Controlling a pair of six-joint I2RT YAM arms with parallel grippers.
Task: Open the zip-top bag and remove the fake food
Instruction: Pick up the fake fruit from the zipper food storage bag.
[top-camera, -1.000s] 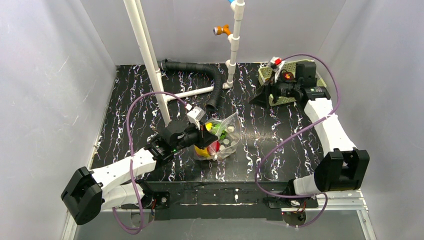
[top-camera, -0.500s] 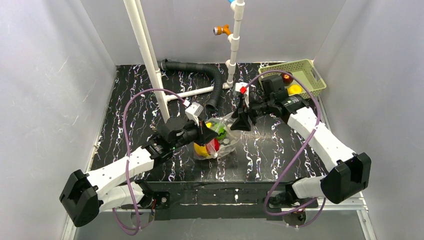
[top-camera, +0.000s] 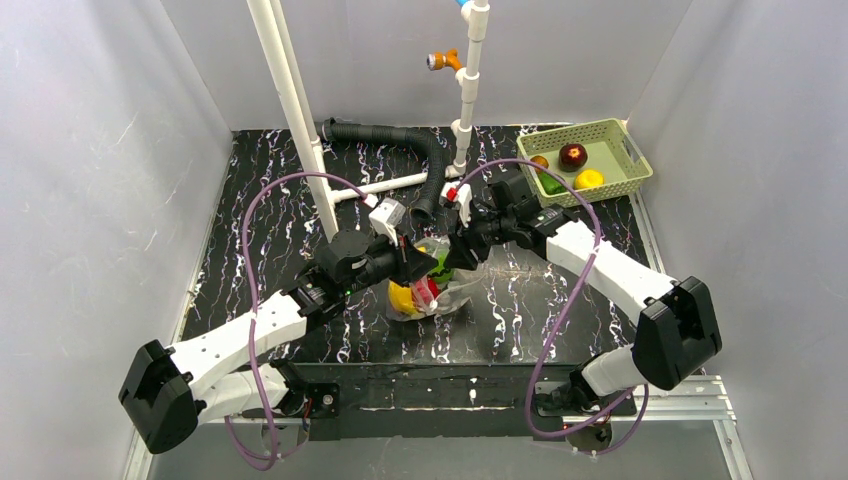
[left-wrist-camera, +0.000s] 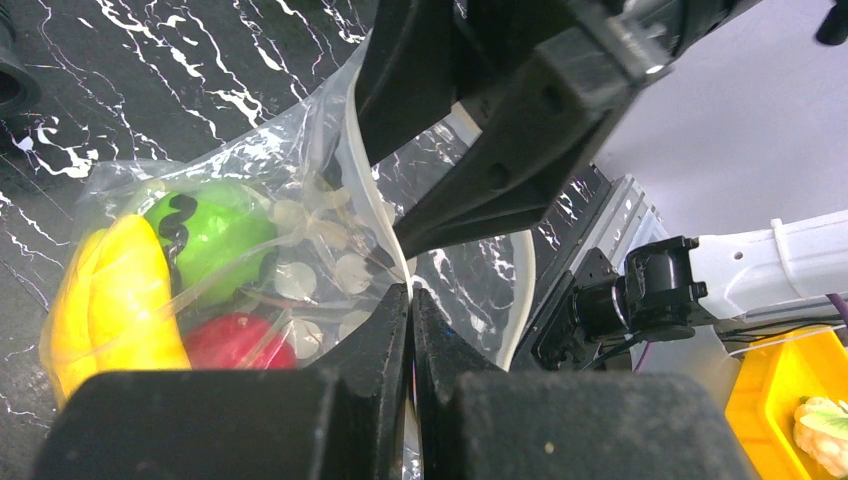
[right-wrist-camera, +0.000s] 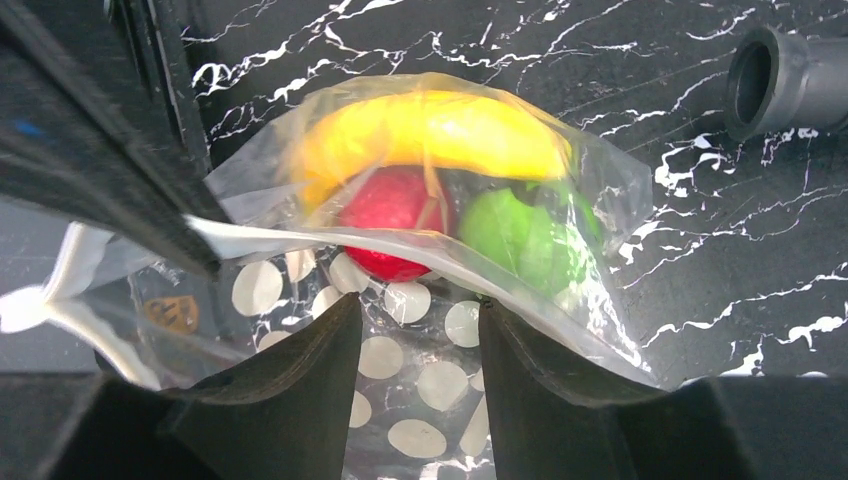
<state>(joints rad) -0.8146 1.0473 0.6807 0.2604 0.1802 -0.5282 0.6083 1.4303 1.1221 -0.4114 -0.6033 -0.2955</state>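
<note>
The zip-top bag (top-camera: 452, 292) lies mid-table on the black marbled table (top-camera: 250, 210), between the two arms. Fake food (left-wrist-camera: 205, 235) shows through the plastic: a yellow banana (right-wrist-camera: 430, 130), a red piece (right-wrist-camera: 390, 215) and a green piece (right-wrist-camera: 520, 235). The left gripper (left-wrist-camera: 410, 292) is clamped on the bag's top edge, jaws pressed together over the plastic. The right gripper (right-wrist-camera: 418, 310) reaches in from the opposite side, jaws parted, the dotted film between them. In the green basket (top-camera: 632, 150) at the far right corner lie a dark red apple (top-camera: 573, 156), a yellow lemon (top-camera: 589, 179) and an orange-brown piece (top-camera: 540, 162).
</note>
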